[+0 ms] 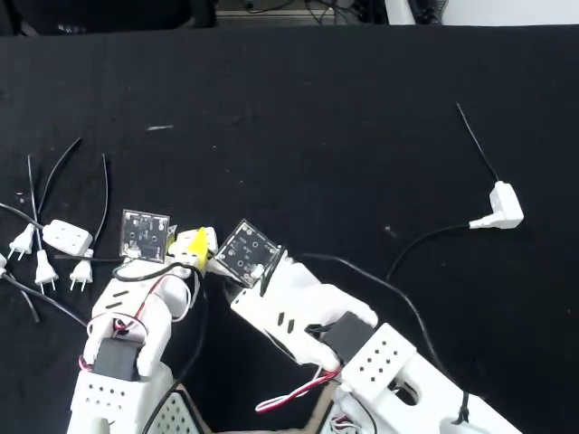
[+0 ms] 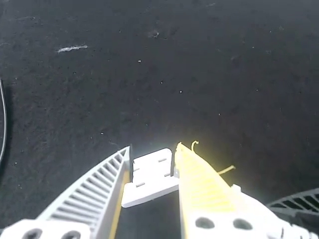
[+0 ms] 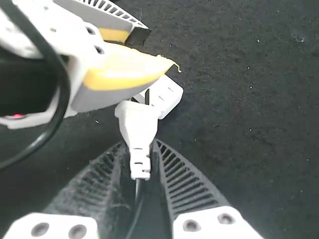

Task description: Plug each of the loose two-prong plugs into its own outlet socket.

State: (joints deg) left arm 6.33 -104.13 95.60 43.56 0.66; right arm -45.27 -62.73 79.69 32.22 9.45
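Contact at the near edge of the black cloth-covered desk [image 1: 317, 108], where both arms meet nose to nose. The left gripper [image 2: 152, 149] is pinching a small white rectangular socket block [image 2: 149, 177] between its white ribbed finger [image 2: 99, 184] and its yellow finger [image 2: 199, 184]. The block sits flat across the gap, reaching about as far as the fingertips. The right gripper [image 3: 138, 144] is clamped on a white 2-prong plug [image 3: 137, 124], its 2 ribbed fingers pressed to either side of the plug's neck. A black cable [image 3: 135, 199] trails back between them. In the right wrist view the plug's front end is right up against the socket block, just under the yellow finger; how far the prongs are in, I can't tell. From the high view, this meeting point lies low and left of centre, between 2 square circuit boards [image 1: 145, 235] mounted on the wrists. Over at the left edge there's a cluster: 3 loose white plugs [image 1: 43, 267] with thin black leads, and just beside them a second white socket block [image 1: 68, 237]. Far to the right, well apart from everything, a white plug joined to a socket block lies on the desk, one black lead running up and away, the other curling back toward the arms.
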